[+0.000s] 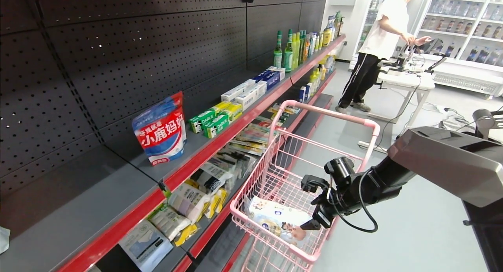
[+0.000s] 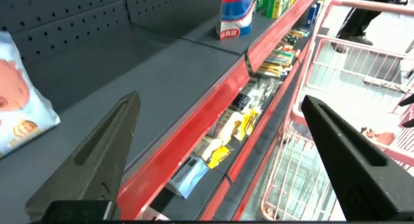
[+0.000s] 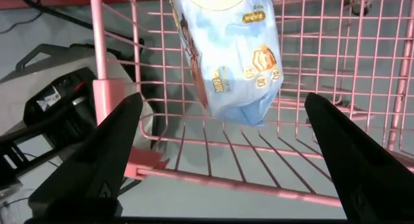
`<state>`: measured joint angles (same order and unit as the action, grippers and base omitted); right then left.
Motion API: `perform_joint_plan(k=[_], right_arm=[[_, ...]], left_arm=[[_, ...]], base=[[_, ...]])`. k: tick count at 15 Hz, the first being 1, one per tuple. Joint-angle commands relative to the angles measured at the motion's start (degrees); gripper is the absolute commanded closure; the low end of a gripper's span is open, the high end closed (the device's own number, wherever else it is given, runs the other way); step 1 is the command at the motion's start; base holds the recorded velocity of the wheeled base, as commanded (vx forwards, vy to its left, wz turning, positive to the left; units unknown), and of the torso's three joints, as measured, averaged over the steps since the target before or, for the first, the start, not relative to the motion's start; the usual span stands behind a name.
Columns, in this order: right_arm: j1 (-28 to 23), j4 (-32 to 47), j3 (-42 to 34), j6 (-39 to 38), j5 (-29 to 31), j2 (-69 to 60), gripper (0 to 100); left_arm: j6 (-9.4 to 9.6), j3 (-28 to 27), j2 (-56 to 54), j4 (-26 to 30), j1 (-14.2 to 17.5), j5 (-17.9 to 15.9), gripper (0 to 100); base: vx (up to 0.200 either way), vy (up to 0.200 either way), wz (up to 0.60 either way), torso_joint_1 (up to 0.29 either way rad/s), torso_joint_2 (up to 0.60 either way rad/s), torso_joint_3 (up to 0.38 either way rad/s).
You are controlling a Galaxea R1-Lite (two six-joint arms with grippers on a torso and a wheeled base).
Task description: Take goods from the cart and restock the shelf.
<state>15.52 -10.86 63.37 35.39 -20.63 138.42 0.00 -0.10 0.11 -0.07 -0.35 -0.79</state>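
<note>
Pack (image 3: pixel 226 56) in the cart (image 3: pixel 98 43) looks light, soft and slippery, best pinched across its middle; right fingers (image 3: pixel 97 166) and left fingers (image 2: pixel 97 159) gape wide, empty.

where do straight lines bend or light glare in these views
head view: the seams of the pegboard bow, wide-lens distortion, and bright pinpoints shine through its holes; left wrist view: soft sheen on the grey shelf; right wrist view: the pack in the cart is lit evenly, no glare

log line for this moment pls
phase: pick | right gripper: open, over pack in pink cart | left gripper: open, over shelf | pack: not yet gripped
</note>
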Motion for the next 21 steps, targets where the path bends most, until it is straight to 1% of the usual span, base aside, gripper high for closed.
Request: perform_joint_plan(k=[1,4,7,10,15,21], right_arm=[[-0.05,-0.04,0.27,0.12,-0.03,0.44,0],[-0.84,-0.48,0.44,2.23,-0.38,1.76,0],[-2.07,-0.39,2.11,3.19,-1.26,3.08,0],[-2.07,-0.48,3.17,3.63,-1.70,4.13,0],[-1.81,-0.21,4.75,3.55,-3.63,5.10,0],[-1.19,-0.21,6.59,3.55,-3.63,5.80,0]], left_arm=[[0.00,0.01,-0.02,-0.01,0.00,0.00,0],[0.00,0.01,-0.02,-0.01,0.00,0.00,0],[0.00,0.01,-0.02,-0.01,0.00,0.00,0],[0.00,0.01,-0.02,-0.01,0.00,0.00,0],[0.00,0.01,-0.02,-0.01,0.00,0.00,0],[0.00,0.01,-0.02,-0.01,0.00,0.00,0]], base=[[0.000,0.000,0.00,-0.149,0.33,0.178],[0.000,0.000,0.00,-0.147,0.34,0.191],[0.000,0.000,0.00,-0.021,0.06,0.032],[0.000,0.000,0.00,0.000,0.00,0.000],[0.000,0.000,0.00,-0.127,0.30,0.170],[0.000,0.000,0.00,-0.005,0.01,0.007]])
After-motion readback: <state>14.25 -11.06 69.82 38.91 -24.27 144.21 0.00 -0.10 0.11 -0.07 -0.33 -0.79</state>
